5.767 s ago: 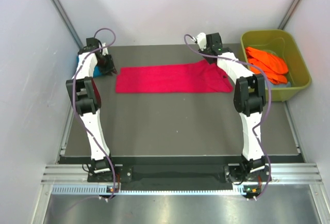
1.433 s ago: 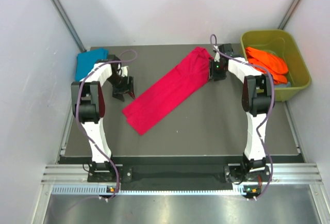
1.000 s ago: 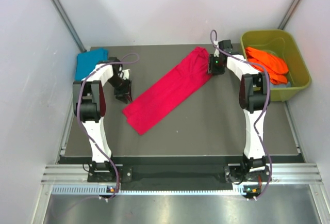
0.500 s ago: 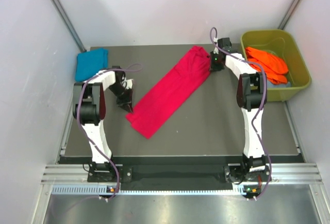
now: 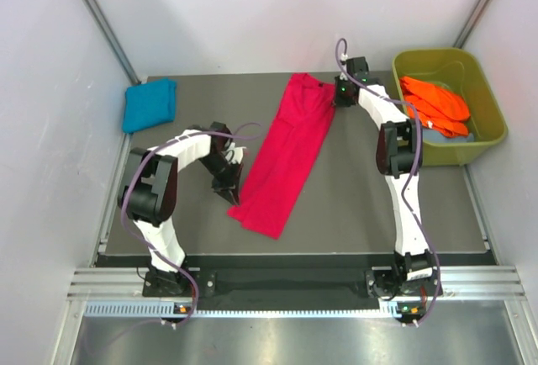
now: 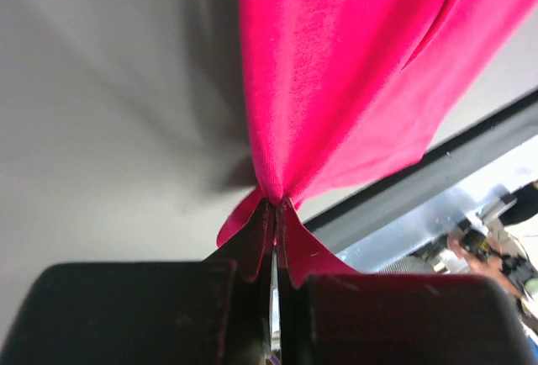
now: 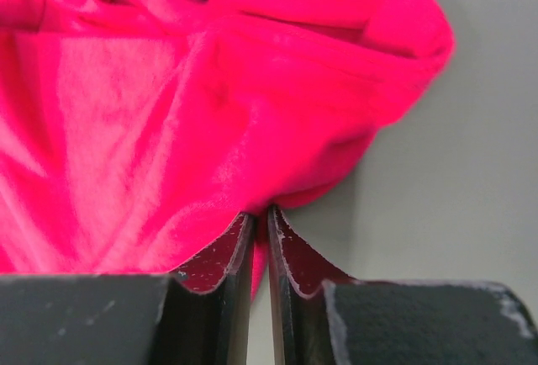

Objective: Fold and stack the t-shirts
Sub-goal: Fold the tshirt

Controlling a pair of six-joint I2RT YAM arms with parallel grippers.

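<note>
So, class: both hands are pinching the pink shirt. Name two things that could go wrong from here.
The left hand grips only a thin bunched edge of the crimson shirt, so a pull may slip it free. The right hand pinches the far end's rim likewise; if the two move unevenly, the long fold could twist or bunch.

The dark grey table carries a crimson-pink t-shirt, folded into a long band that lies slanted from the far middle toward the near left. A folded teal-blue t-shirt lies at the far left corner. An olive-green tub stands at the far right edge.
</note>
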